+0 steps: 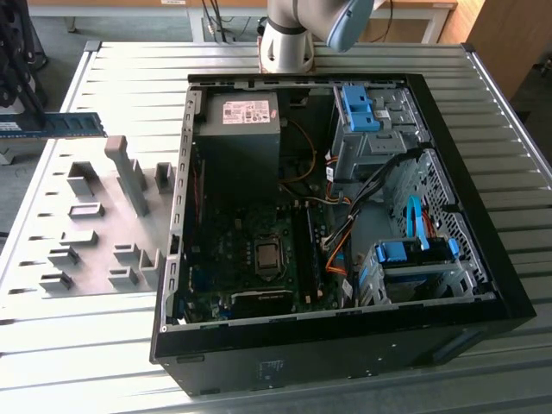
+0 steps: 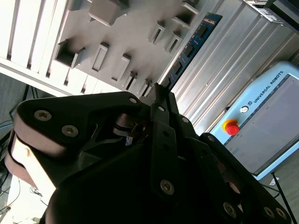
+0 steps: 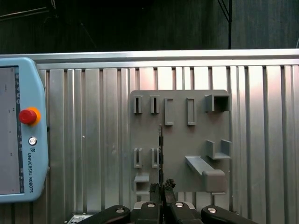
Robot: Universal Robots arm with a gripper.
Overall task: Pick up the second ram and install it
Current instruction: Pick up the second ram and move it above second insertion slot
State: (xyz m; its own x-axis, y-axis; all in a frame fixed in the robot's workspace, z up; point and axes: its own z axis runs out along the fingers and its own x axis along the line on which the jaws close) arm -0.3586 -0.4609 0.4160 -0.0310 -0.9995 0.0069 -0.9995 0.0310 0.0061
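I am hanging over the ribbed metal table (image 1: 112, 69). On it the open computer case (image 1: 345, 354) is lying at the exterior view's right, its motherboard (image 1: 233, 259) facing up. The grey fixture plate (image 3: 180, 140) is sitting at the exterior view's left, just beside the case, and a pendant (image 3: 18, 140) is lying on the table near the plate. I am holding the second ram (image 1: 65, 125) on edge over the plate's far side, well apart from the case. My gripper (image 3: 162, 185) is pinching it around its middle, jaws pressing on its two faces.
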